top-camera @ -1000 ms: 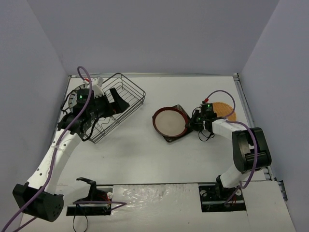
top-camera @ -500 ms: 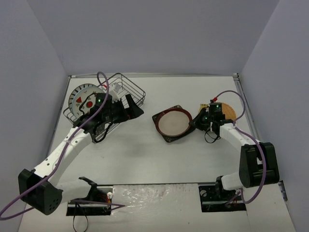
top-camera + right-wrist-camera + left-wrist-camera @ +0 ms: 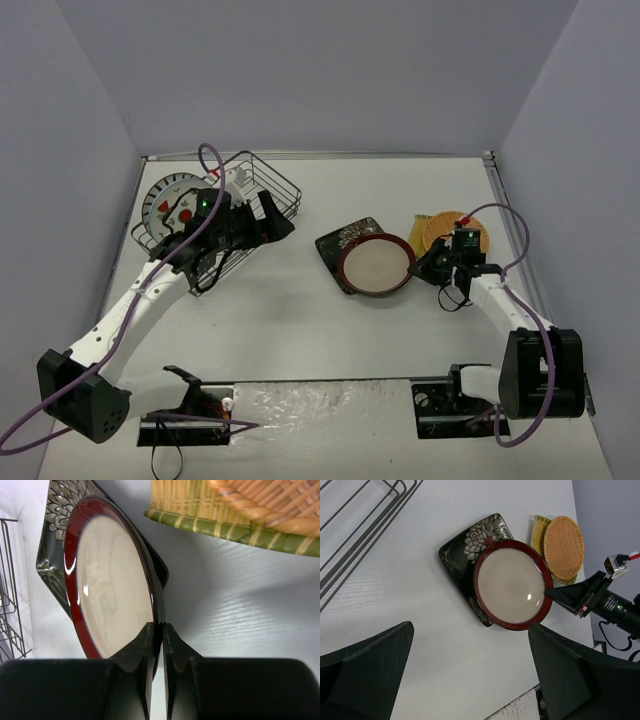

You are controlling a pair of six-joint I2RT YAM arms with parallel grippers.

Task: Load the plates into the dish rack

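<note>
My right gripper (image 3: 432, 266) is shut on the right rim of the red-brown-rimmed pale plate (image 3: 375, 266); in the right wrist view the fingertips (image 3: 161, 630) pinch that rim (image 3: 110, 585). The plate overlaps the near right part of the dark square plate (image 3: 343, 238). The orange-tan plate (image 3: 455, 230) lies behind my right wrist. My left gripper (image 3: 270, 217) is open and empty over the right side of the dish rack (image 3: 262, 182). A white plate with black rim stripes (image 3: 160, 193) and one with red fruit marks (image 3: 184, 212) stand overlapped at the rack's left.
A green and yellow bamboo mat (image 3: 225, 525) lies under the orange-tan plate. The left wrist view shows rack wires (image 3: 360, 525), both middle plates and the right gripper (image 3: 570, 594). Grey walls close in three sides. Bare table lies between the rack and the plates.
</note>
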